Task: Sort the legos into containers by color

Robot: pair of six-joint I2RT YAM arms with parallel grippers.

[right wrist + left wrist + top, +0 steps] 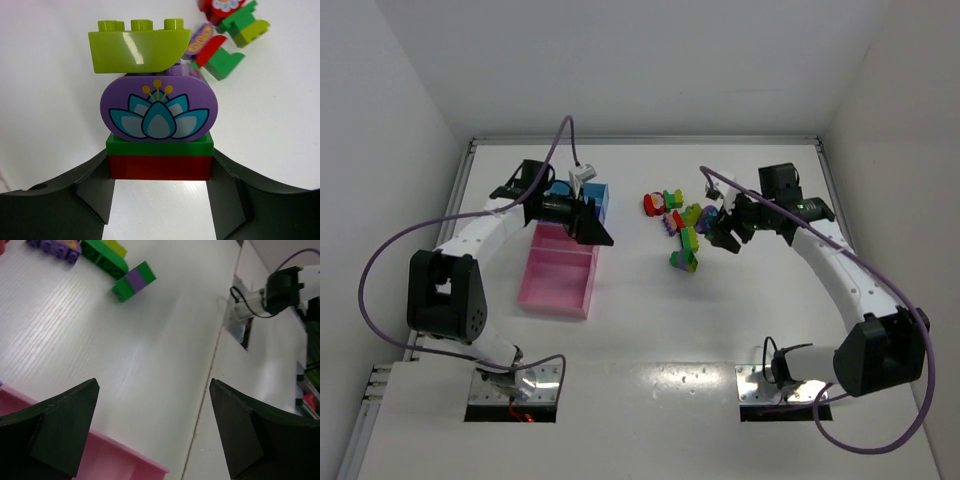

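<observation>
- Only the overhead view gives the whole layout. The legos (680, 222) lie in a loose cluster on the white table (660, 330), right of centre. They are well apart from the containers (556, 285), whose pink compartments sit left of centre with a blue compartment (599, 201) at their far end.
- In that view the right gripper (724, 235) is at the cluster's right edge, but its hold is too small to read.
- The right wrist view settles it. The fingers (75, 200) press against both sides of the red bottom brick (159, 167) of a stack (159, 110), with the gripper partway closed on it.
- From the bottom up, the stack is red, green, a purple oval printed with a teal lotus, then a lime curved brick with three studs overhanging to the left.
- Behind the stack lie loose pieces (225, 45) in red, green and lime.
- The left gripper (588, 226) hovers over the pink compartments. The left wrist view shows its jaws spread wide with nothing between them, a pink rim below, and a green-and-purple brick (133, 281) beyond.
</observation>
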